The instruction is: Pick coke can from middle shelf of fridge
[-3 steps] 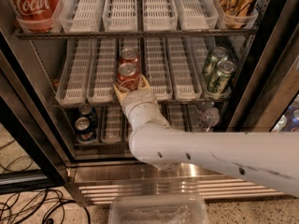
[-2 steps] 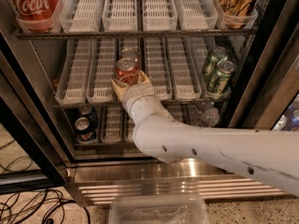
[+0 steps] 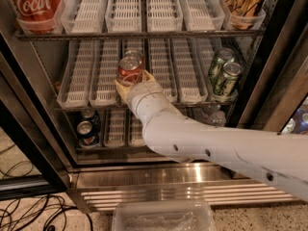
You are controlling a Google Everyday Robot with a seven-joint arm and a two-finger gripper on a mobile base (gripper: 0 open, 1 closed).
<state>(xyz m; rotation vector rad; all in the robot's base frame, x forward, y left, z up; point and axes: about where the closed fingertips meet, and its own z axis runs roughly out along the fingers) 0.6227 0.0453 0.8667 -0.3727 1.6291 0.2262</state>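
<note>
Coke can (image 3: 130, 70) is at the front of the middle shelf (image 3: 79, 88), well left of the green cans (image 3: 224, 73). The gripper (image 3: 133, 82) has its jaws clamped round the can's lower body. I'd guess it's light, slick and dents easily, so hold it mid-body and go gentle.

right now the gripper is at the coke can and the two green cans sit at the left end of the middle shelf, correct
Not quite: the camera view shows the two green cans at the right end of the middle shelf, not the left. The gripper is at the coke can.
</note>
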